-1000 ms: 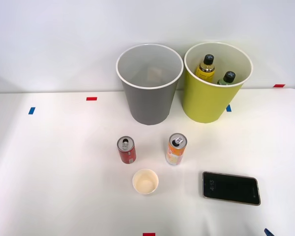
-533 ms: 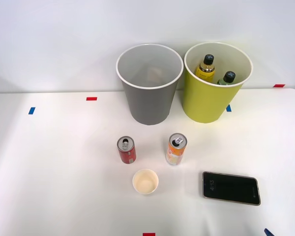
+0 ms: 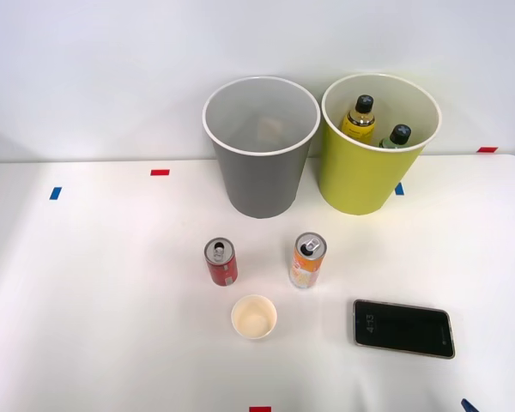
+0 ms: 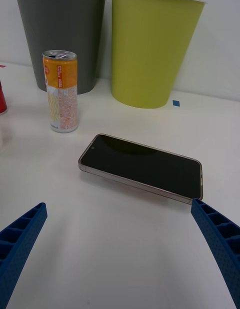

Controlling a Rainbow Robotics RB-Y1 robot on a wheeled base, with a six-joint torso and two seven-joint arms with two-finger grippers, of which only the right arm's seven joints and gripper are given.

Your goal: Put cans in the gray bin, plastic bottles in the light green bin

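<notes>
The right gripper point(image 4: 120, 259) hangs spread wide, grasping nothing, before a smartphone point(image 4: 142, 166). Beyond, the orange-and-white can point(image 3: 307, 260), label unreadable, and red can point(image 3: 221, 262) stand upright; farther, two half-hidden plastic bottles point(image 3: 360, 116) sit inside the light green bin point(image 3: 369, 176) beside the gray bin point(image 3: 260, 176).

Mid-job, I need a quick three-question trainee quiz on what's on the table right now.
1. True or false: both plastic bottles are already inside the light green bin.
2. How many cans stand on the table outside the gray bin?
3. Which object lies flat nearest the right gripper? A) paper cup B) phone C) red can

Key: 1 true; 2 two; 3 B. The gripper's jaws are open.
</notes>
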